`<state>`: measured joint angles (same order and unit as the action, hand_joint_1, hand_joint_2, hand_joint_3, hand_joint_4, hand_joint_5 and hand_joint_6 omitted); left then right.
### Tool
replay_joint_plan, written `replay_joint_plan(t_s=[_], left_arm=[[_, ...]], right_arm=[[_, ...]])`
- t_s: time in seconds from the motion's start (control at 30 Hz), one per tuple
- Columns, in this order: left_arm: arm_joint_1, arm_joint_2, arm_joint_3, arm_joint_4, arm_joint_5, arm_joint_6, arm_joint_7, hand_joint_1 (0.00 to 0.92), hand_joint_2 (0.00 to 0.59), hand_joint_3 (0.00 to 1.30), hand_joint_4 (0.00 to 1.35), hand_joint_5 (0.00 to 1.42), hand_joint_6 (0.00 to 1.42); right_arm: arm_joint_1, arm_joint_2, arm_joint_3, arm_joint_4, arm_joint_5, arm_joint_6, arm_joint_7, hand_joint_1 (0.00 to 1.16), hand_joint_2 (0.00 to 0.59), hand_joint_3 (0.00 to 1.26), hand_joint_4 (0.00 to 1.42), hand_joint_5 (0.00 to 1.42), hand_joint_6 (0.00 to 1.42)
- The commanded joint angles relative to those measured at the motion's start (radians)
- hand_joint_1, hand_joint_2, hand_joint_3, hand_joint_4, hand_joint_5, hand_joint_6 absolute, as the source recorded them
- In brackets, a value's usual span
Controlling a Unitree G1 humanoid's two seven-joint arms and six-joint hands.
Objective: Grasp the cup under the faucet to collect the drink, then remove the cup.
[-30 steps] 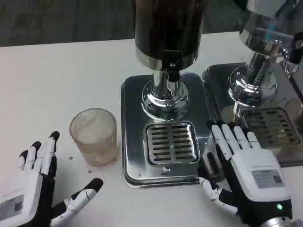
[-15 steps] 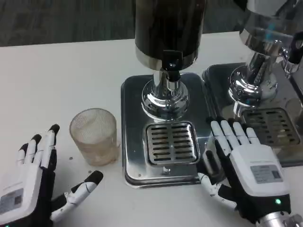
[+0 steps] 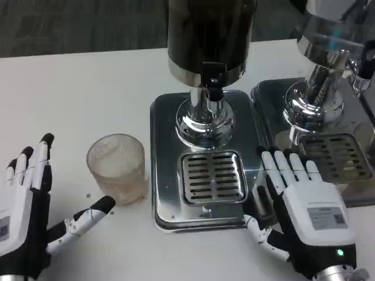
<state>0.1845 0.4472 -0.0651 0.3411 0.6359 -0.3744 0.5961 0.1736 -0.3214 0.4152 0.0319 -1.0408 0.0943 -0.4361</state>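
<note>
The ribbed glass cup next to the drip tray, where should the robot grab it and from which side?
Grip the cup around its ribbed side wall, about mid-height, coming from its left. It stands upright with the mouth open upward, the dispenser's tray crowds its right side, and the open left hand already waits on the free side.

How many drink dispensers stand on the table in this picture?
2. One dark dispenser stands at the centre on a metal tray, right of the cup. A second dispenser stands at the right edge, partly cut off; more may be hidden beyond it.
</note>
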Motion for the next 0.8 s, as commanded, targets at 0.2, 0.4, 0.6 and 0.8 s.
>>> replay_joint_plan(t_s=[0.2,0.4,0.6,0.8], left_arm=[[-0.2,0.019,-0.054,0.274,-0.029,-0.151,-0.019,0.0,0.0,0.0,0.0,0.0,0.0],[-0.296,0.003,-0.097,0.393,-0.019,-0.174,0.011,0.043,0.0,0.0,0.0,0.0,0.0],[-0.356,-0.016,-0.139,0.501,-0.017,-0.201,0.034,0.088,0.001,0.0,0.0,0.0,0.0],[-0.398,-0.023,-0.171,0.578,-0.018,-0.248,0.054,0.121,0.002,0.0,0.0,0.06,0.03]], right_arm=[[0.007,0.011,0.003,-0.009,-0.011,0.025,-0.027,0.25,0.457,0.0,0.0,0.0,0.0],[0.014,0.008,0.005,-0.026,-0.015,0.037,-0.02,0.25,0.457,0.0,0.0,0.0,0.0],[0.027,0.011,0.009,-0.041,-0.021,0.048,-0.02,0.26,0.453,0.0,0.0,0.0,0.0],[0.029,0.015,0.011,-0.044,-0.025,0.052,-0.019,0.26,0.452,0.0,0.0,0.0,0.0]])
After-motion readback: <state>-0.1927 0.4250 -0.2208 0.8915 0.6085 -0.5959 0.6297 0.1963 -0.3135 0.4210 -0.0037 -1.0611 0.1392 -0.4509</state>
